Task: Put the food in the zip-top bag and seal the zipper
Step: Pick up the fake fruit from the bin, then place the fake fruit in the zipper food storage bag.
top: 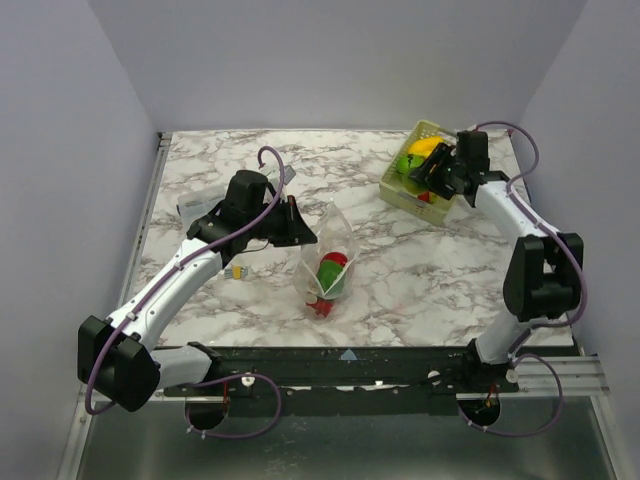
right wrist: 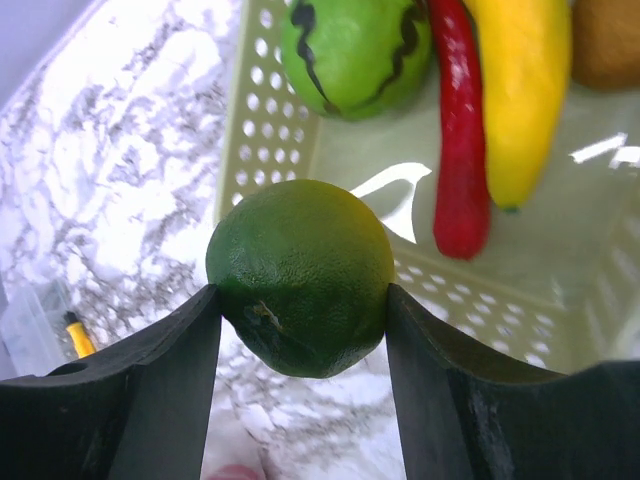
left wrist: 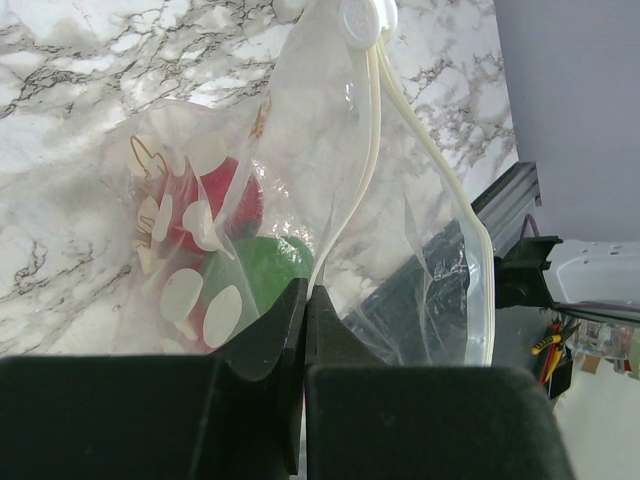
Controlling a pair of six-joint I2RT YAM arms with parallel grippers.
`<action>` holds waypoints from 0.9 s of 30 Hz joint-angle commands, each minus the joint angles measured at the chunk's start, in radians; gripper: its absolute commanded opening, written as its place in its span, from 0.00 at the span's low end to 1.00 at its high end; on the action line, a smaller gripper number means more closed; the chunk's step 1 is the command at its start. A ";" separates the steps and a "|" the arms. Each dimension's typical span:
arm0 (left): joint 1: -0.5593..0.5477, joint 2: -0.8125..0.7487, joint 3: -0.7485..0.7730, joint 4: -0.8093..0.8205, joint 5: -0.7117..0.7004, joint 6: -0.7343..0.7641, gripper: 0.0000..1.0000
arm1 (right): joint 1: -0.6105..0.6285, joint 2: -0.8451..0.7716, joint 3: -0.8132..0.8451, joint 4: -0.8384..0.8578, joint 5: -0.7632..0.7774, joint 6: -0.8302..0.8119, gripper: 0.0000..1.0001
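Note:
The clear zip-top bag (top: 325,250) stands near the table's middle with a red piece (left wrist: 215,205) and a green piece (left wrist: 270,270) of food inside. Its mouth gapes, and the zipper (left wrist: 375,150) runs up to a white slider (left wrist: 362,18). My left gripper (left wrist: 305,292) is shut on the bag's rim; in the top view that gripper (top: 296,224) is at the bag's left upper edge. My right gripper (right wrist: 302,292) is shut on a round green lime (right wrist: 300,260), held above the near rim of the basket (right wrist: 270,130). From above, the right gripper (top: 432,176) is over the basket.
The pale-green lattice basket (top: 400,190) at the back right holds a green fruit with dark lines (right wrist: 355,45), a red chili (right wrist: 460,130), a yellow banana (right wrist: 525,90) and a brown piece (right wrist: 605,40). A small yellow item (top: 238,270) lies left of the bag.

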 commanded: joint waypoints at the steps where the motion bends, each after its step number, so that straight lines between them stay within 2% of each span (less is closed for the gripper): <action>1: -0.001 -0.004 -0.007 0.010 0.031 -0.005 0.00 | 0.002 -0.159 -0.133 0.015 0.114 -0.045 0.10; 5: 0.001 0.003 -0.007 0.014 0.049 -0.013 0.00 | 0.003 -0.319 -0.221 -0.002 0.105 -0.052 0.09; 10: 0.011 0.013 -0.007 0.015 0.060 -0.020 0.00 | 0.058 -0.490 -0.337 0.068 -0.102 0.002 0.08; 14: 0.015 0.011 -0.007 0.015 0.051 -0.019 0.00 | 0.229 -0.648 -0.368 0.156 -0.126 0.006 0.08; 18: 0.017 0.010 -0.004 0.014 0.057 -0.018 0.00 | 0.431 -0.719 -0.323 0.186 -0.118 -0.003 0.08; 24: 0.019 -0.002 -0.006 0.011 0.042 -0.011 0.00 | 0.681 -0.637 -0.223 0.060 -0.066 -0.011 0.08; 27: 0.021 -0.008 -0.007 0.009 0.038 -0.010 0.00 | 0.860 -0.605 -0.203 -0.025 0.101 -0.045 0.08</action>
